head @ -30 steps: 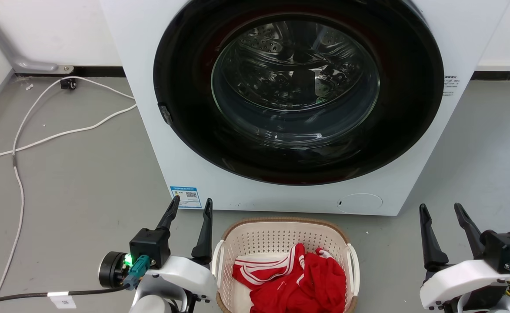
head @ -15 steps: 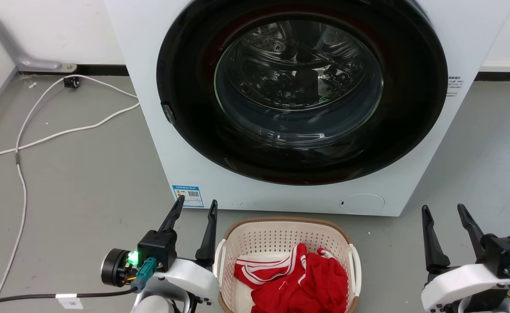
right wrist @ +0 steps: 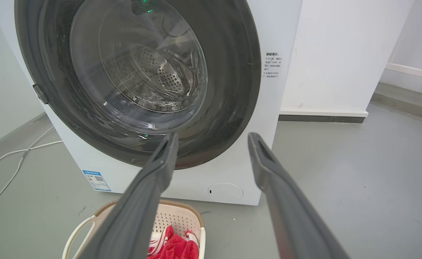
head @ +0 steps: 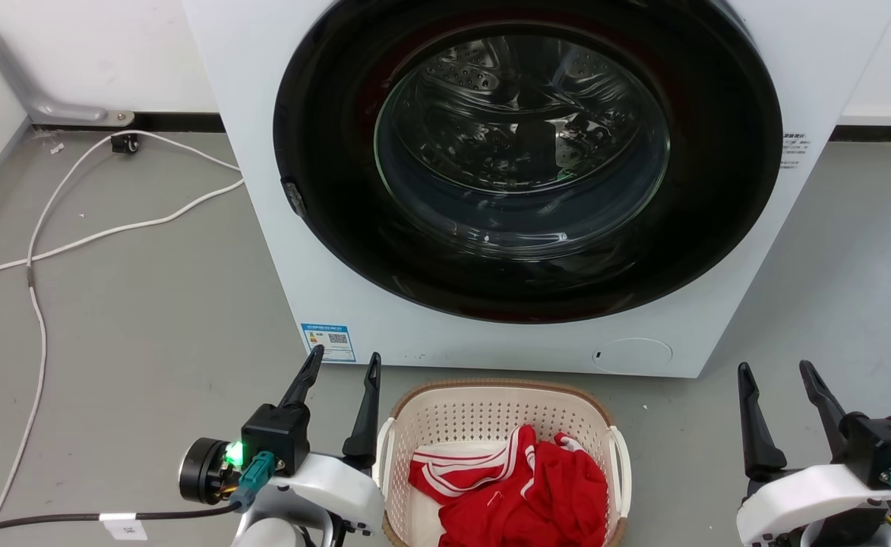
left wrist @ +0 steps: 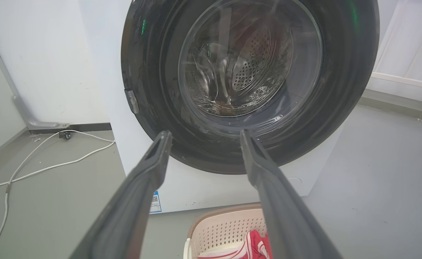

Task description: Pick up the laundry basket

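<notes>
Well, right down by the robot sits the basket (head: 475, 419), on the grey floor (head: 149, 342). It is cream plastic with lots of little holes, a brown rim and a white loop handle on each side. Some red clothes (head: 544, 494) with white stripes lie inside.

I think it is light, since it is thin plastic with only a few clothes in it. The walls look stiff but smooth, so they could slip. The best spots to grab are the left handle (head: 381, 456) and the right handle (head: 622, 456), one for each gripper. Then it should come up flat and nothing tips out.

The left gripper (head: 344, 353) is just beside the left handle. Its two fingers are spread apart and hold nothing. The right gripper (head: 773, 365) is well apart from the right handle, out to the side. It is spread wide too, and empty. I guess it has more way to go.

Just behind the basket stands the big white washer (head: 248, 114), with a round dark door (head: 521, 144) and a shiny drum behind the glass. Farther off on the left, a white cord (head: 35, 251) runs along the floor to the wall.
</notes>
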### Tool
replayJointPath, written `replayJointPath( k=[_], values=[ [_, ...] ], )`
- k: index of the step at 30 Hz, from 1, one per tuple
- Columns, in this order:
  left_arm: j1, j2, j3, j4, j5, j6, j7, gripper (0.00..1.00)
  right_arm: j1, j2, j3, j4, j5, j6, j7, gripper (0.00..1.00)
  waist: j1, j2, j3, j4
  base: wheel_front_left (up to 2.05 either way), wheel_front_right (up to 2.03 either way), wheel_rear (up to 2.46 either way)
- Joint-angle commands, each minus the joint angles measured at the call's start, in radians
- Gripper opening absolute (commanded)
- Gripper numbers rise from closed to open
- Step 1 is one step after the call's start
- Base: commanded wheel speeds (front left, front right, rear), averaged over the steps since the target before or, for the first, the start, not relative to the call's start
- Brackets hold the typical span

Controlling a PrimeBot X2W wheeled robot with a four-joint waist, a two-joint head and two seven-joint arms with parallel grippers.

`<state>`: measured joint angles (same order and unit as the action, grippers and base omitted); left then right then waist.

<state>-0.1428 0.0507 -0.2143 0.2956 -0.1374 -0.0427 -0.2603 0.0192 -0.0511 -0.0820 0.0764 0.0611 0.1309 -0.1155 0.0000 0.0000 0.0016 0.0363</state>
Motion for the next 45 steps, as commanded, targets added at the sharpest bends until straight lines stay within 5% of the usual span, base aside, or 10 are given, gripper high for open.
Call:
replayJointPath(
  k=[1, 7, 15, 31, 45],
  values=[
    [-0.007, -0.001, 0.001, 0.001, -0.003, 0.007, -0.007, 1.0, -0.012, 0.001, 0.0, 0.002, -0.002, 0.0, -0.005, 1.0, 0.0, 0.0, 0.001, 0.0, 0.0, 0.0, 0.0],
    [-0.039, -0.001, -0.005, 0.027, 0.0, -0.001, -0.007, 1.0, -0.031, 0.001, -0.012, 0.021, 0.006, 0.0, 0.002, 1.0, 0.0, 0.0, 0.033, -0.002, 0.0, 0.0, 0.0],
    [-0.192, 0.001, -0.012, 0.198, 0.007, -0.031, -0.005, 1.0, -0.143, 0.001, -0.024, 0.132, -0.01, 0.0, 0.015, 1.0, 0.0, 0.0, 0.221, -0.028, 0.0, 0.0, 0.0],
    [-0.534, 0.059, -0.018, 0.655, -0.062, -0.082, 0.006, 1.0, -0.49, -0.003, 0.121, 0.582, 0.053, 0.0, -0.03, 1.0, 0.0, 0.0, 0.628, -0.091, 0.0, 0.0, 0.0],
    [-0.764, 0.116, -0.072, 0.851, -0.17, -0.088, 0.075, 1.0, -0.807, -0.001, 0.295, 0.94, 0.151, 0.0, -0.052, 1.0, 0.0, 0.0, 0.832, -0.122, 0.0, 0.0, 0.0]
  ],
)
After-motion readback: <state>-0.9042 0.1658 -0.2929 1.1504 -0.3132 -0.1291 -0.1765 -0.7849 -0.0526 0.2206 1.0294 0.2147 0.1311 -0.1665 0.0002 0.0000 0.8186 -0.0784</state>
